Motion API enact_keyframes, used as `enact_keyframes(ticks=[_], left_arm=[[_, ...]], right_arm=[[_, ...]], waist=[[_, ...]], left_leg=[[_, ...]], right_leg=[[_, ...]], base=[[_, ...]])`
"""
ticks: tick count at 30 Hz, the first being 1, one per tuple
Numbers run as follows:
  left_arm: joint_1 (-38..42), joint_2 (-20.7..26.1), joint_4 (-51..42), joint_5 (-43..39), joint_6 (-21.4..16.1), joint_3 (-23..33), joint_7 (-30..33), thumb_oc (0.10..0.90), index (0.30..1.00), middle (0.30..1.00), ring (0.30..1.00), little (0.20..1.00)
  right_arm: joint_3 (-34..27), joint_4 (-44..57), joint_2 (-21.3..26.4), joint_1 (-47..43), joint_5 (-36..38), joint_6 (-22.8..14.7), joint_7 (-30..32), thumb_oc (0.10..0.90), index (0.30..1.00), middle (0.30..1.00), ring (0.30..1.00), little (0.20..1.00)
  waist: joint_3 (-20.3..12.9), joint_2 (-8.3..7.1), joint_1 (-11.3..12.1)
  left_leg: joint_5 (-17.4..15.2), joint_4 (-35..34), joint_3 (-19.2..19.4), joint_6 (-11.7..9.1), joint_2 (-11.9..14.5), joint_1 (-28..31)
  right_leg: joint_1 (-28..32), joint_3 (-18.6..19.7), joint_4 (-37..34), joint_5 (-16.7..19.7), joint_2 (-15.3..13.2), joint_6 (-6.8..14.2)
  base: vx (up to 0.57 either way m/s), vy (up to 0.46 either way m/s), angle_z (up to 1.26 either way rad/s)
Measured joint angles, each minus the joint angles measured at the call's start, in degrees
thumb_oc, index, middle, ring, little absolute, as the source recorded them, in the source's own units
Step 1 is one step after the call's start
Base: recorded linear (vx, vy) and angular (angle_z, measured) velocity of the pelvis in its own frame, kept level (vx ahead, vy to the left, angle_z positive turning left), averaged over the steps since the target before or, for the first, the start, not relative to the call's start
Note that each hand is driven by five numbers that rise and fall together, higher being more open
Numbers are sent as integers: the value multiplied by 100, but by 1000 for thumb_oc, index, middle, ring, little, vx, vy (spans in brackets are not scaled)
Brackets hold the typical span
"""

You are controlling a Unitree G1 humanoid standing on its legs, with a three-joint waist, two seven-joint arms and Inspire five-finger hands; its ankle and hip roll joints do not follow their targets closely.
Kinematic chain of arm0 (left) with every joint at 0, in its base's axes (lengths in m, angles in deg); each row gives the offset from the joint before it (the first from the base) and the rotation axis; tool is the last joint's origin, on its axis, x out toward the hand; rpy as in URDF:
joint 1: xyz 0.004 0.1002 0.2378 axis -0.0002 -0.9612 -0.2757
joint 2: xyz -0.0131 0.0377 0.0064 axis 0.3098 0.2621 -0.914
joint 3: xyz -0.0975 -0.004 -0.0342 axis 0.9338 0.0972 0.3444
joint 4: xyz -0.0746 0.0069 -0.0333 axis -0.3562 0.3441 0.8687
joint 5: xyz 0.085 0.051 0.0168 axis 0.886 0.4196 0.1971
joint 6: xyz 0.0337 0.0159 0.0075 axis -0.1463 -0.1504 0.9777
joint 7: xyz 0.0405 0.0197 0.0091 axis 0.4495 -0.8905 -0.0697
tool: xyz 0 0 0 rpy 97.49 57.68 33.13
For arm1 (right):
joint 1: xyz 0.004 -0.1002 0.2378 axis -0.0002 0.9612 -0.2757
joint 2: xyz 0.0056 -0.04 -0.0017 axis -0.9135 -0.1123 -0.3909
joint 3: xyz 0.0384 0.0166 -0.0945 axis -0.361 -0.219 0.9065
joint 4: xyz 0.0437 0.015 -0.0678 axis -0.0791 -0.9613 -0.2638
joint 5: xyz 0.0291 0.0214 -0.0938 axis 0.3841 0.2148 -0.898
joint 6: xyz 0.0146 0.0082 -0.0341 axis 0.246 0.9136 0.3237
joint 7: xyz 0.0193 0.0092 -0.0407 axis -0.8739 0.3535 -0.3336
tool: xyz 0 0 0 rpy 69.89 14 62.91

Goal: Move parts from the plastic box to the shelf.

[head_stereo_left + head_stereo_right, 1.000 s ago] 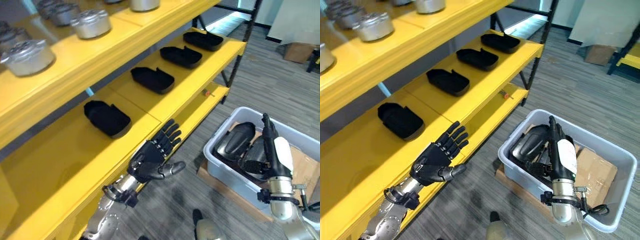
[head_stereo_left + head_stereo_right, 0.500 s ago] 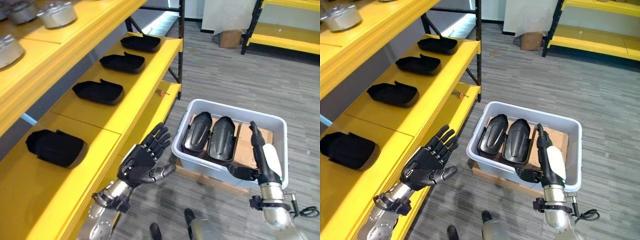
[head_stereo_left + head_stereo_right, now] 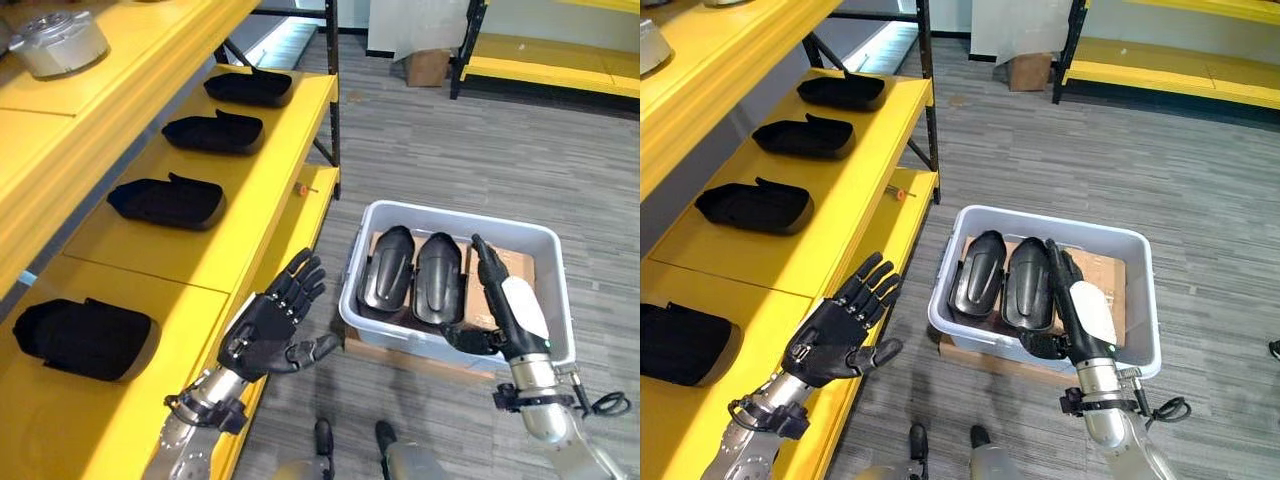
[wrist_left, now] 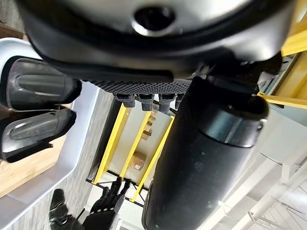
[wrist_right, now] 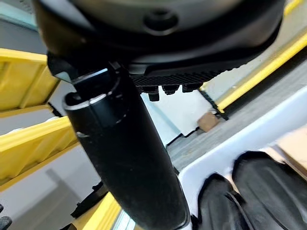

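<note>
Both hands spread and empty — the parts sit in the box and on the shelf.

The left hand (image 3: 268, 333) hovers beside the edge of the yellow shelf (image 3: 250, 190), fingers straight and fanned, holding nothing. The right hand (image 3: 503, 305) hangs over the near rim of the grey plastic box (image 3: 455, 352) on the floor, fingers extended, thumb out to the side — nothing in it. Two black parts (image 3: 413, 277) lie side by side in the box on cardboard, while four black parts (image 3: 166, 201) rest in a row along the shelf.
</note>
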Motion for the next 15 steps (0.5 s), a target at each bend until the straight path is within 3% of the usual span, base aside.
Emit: enact_keyframes(ticks=[6,7,8,10,11,12,15], left_arm=[[144,-4,15,-7,241,-76,-167,900,1000,1000,1000,1000],[201,-2,31,-4,248,-76,-196,900,1000,1000,1000,1000],[276,3,77,6,324,-77,-196,900,1000,1000,1000,1000],[271,36,96,27,352,-129,-192,900,1000,1000,1000,1000],[271,75,99,29,352,-134,-189,900,1000,1000,1000,1000],[288,109,120,20,352,-133,-168,900,1000,1000,1000,1000],[318,283,227,0,353,-118,-147,900,1000,1000,1000,1000]], right_arm=[[26,0,-4,-341,-342,39,52,900,1000,1000,1000,1000],[25,-8,-31,-407,-417,51,54,900,1000,1000,1000,1000],[35,-10,-173,-482,-458,57,54,900,1000,1000,1000,1000],[34,-64,-197,-489,-575,5,55,900,1000,1000,1000,1000],[31,-93,-173,-511,-614,-23,66,900,1000,1000,1000,1000],[31,-155,-132,-583,-647,-56,70,900,1000,1000,1000,1000],[94,-218,-96,-696,-641,9,68,900,1000,1000,1000,1000]], waist=[[7,-59,106],[19,-75,135],[59,-143,154],[56,-191,161],[50,-223,191],[54,-219,239],[60,-200,279]], left_leg=[[-129,7,-14,115,7,328],[-194,44,4,133,11,337],[-272,172,25,135,23,349],[-323,194,63,138,84,423],[-323,198,121,140,116,393],[-322,218,204,138,133,321],[-325,252,271,57,229,199]], right_leg=[[274,-583,147,-101,-39,91],[79,-607,607,-168,-28,177],[-429,-773,1706,-184,-49,221],[-610,-919,2040,-140,-167,299],[-584,-956,1925,-281,-252,188],[-609,-940,1717,-376,-440,207],[-315,-813,204,-223,-1118,437]], base=[[109,74,11],[0,0,0],[13,-42,-5],[10,-119,-15],[8,-193,-35],[18,-233,-37],[27,-289,-34]])
